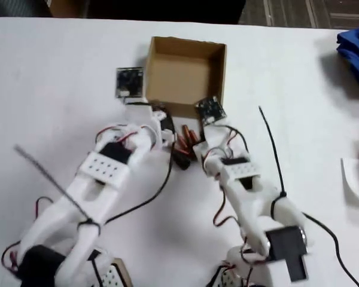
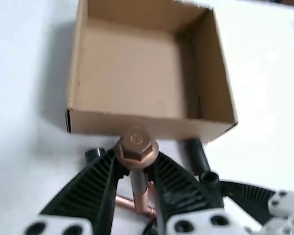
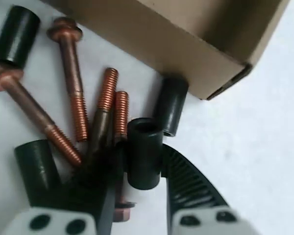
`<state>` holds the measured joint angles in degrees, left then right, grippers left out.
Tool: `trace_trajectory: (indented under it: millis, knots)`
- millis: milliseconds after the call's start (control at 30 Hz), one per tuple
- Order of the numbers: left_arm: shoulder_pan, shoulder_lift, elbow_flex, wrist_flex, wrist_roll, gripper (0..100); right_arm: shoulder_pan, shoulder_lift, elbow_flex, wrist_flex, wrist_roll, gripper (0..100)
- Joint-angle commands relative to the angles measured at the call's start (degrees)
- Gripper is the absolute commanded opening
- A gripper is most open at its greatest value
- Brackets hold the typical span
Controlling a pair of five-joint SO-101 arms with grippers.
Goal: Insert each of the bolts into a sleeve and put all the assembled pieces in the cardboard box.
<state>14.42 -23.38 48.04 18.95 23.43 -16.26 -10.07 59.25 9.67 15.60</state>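
The high view looks down from above and behind both arms [image 1: 102, 179], across the white surface [image 1: 60, 72] to the cardboard box [image 1: 185, 75]. Each wrist view sits close behind its own gripper, left gripper [image 2: 135, 164] and right gripper [image 3: 139, 169], tilted downward; both share the box's near wall and, apparently, the bolts [image 3: 71, 73] before it

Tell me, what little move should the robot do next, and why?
Probably swing the left pincer toward the right pincer, since the left grips a copper bolt, the right a black sleeve, and the cardboard box is empty.
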Motion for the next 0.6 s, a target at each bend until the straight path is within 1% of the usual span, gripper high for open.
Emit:
trace_trajectory:
  millis: [0, 100, 233, 333, 467, 567]
  knots:
    - [-1.5, -6.2, 0.3, -1.7, 0.3, 2, -0.6, -6.9, 2.6, -6.5, 0.0, 2.0]
    - [-1.5, -6.5, 0.2, -1.8, 0.4, 2, 0.3, -8.0, 9.4, -21.1, 0.0, 2.0]
    - [-1.0, -6.5, -0.2, -2.2, 0.5, 2, 1.6, -6.5, 20.0, -49.9, 0.0, 2.0]
    - [-1.0, -6.4, 0.3, -6.1, 0.6, 2, 3.5, -2.9, 24.1, -68.0, 0.0, 2.0]
    - [1.7, -6.5, 0.3, -8.0, 0.2, 2, 6.4, 5.1, 24.5, -84.0, 0.0, 2.0]
    - [5.8, -6.6, 0.2, -8.2, 0.2, 2, 6.4, 11.6, 24.6, -95.0, 0.0, 1.9]
